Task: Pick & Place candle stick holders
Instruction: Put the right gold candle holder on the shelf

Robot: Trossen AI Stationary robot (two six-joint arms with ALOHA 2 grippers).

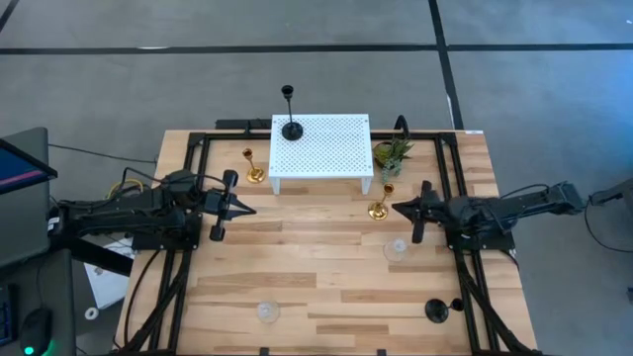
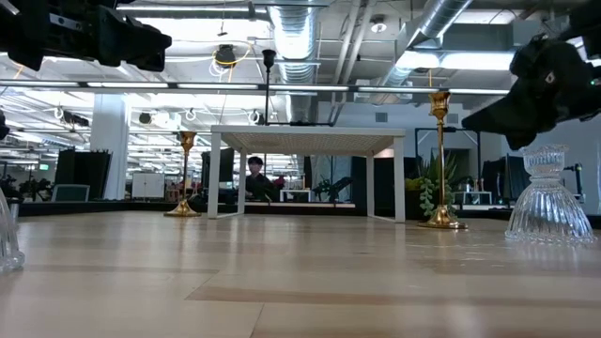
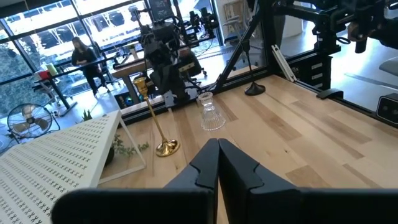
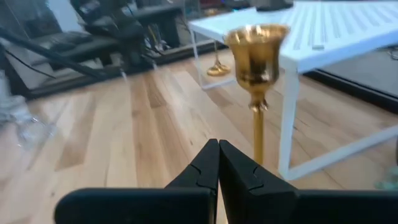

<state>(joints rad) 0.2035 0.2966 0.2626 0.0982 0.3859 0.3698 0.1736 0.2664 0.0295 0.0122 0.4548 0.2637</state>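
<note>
A black holder (image 1: 292,129) stands by its base on the white perforated stand (image 1: 336,148). One gold holder (image 1: 255,176) stands left of the stand, the other (image 1: 379,210) at its front right corner. Clear glass holders stand at mid-right (image 1: 397,247) and near the front (image 1: 267,312). A second black holder (image 1: 435,310) stands front right. My left gripper (image 1: 247,209) is shut and empty, left of centre. My right gripper (image 1: 396,207) is shut and empty. Its tips (image 4: 218,149) point at the right gold holder (image 4: 256,62), which stands just beyond them.
A small green plant (image 1: 392,153) stands right of the white stand. Black frame rails (image 1: 188,168) run along the table's left, right and far sides. Bare wood lies between the two grippers (image 1: 316,227). A person (image 2: 254,178) shows in the room behind.
</note>
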